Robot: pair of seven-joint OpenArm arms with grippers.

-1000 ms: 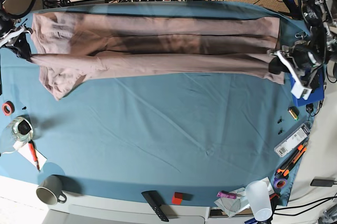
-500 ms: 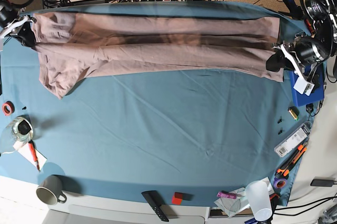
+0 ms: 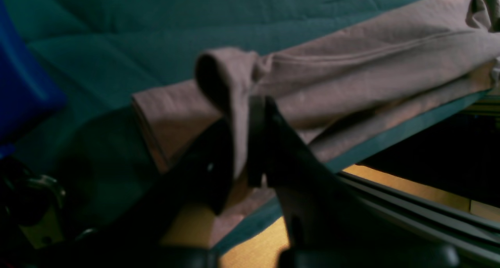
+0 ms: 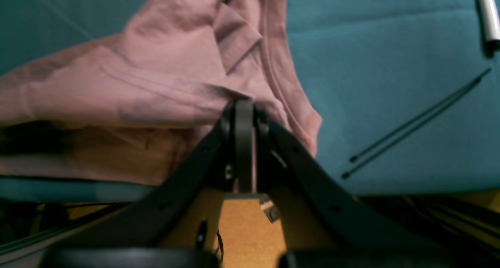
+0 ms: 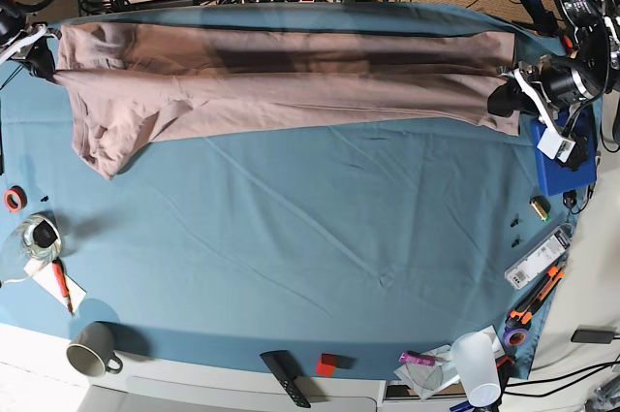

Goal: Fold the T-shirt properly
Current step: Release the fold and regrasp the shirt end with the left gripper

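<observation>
The pink-beige T-shirt (image 5: pixel 281 82) lies stretched in a long band across the far part of the teal table cloth (image 5: pixel 310 237), with a sleeve drooping at its left end (image 5: pixel 107 145). My left gripper (image 5: pixel 506 100) (image 3: pixel 240 143) is shut on the shirt's right end (image 3: pixel 312 92), fabric pinched between its black fingers. My right gripper (image 5: pixel 41 65) (image 4: pixel 244 111) is shut on the shirt's left end (image 4: pixel 156 76), holding a folded edge near the table's far left corner.
A blue box (image 5: pixel 560 165) lies under the left arm. Tools and a cup (image 5: pixel 477 365) sit along the right and front edges. A mug (image 5: pixel 92 349), pen, tape roll (image 5: pixel 14 200) and jar lie at the left front. Two cable ties (image 4: pixel 414 123) lie near my right gripper.
Both grippers have carried the shirt's near edge toward the far side of the table. The right gripper moved up to the far left corner. The band is now narrower.
</observation>
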